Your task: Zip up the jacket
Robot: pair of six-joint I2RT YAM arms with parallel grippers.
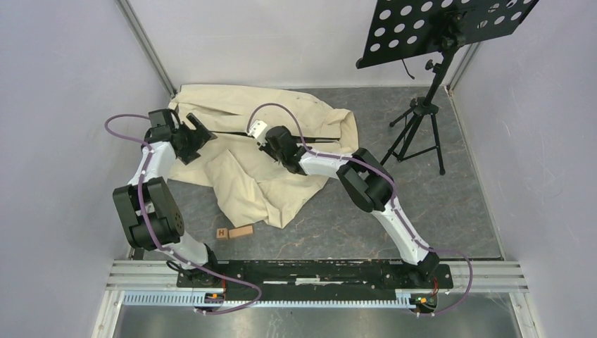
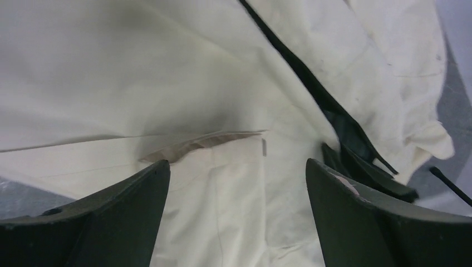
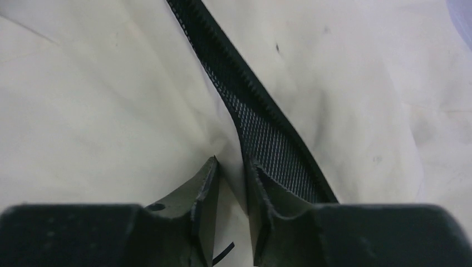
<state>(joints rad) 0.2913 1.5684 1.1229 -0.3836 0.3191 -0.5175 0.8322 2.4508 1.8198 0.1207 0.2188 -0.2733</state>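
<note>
The cream jacket (image 1: 260, 169) lies crumpled on the grey table at the back left. Its dark zipper (image 1: 227, 132) runs between the two grippers. My left gripper (image 1: 196, 138) is open and empty over the jacket's left part. In the left wrist view its gripper (image 2: 236, 167) hovers over cream fabric with a pocket slit (image 2: 200, 142), and the zipper (image 2: 311, 83) runs to the right. My right gripper (image 1: 271, 143) is shut on a fold of the jacket's front edge. In the right wrist view (image 3: 232, 167) cream fabric is pinched beside the mesh lining and zipper teeth (image 3: 245, 89).
A black music stand tripod (image 1: 420, 120) stands at the back right. Two small wooden blocks (image 1: 236, 232) lie on the table in front of the jacket. Grey walls close in the left, right and back sides.
</note>
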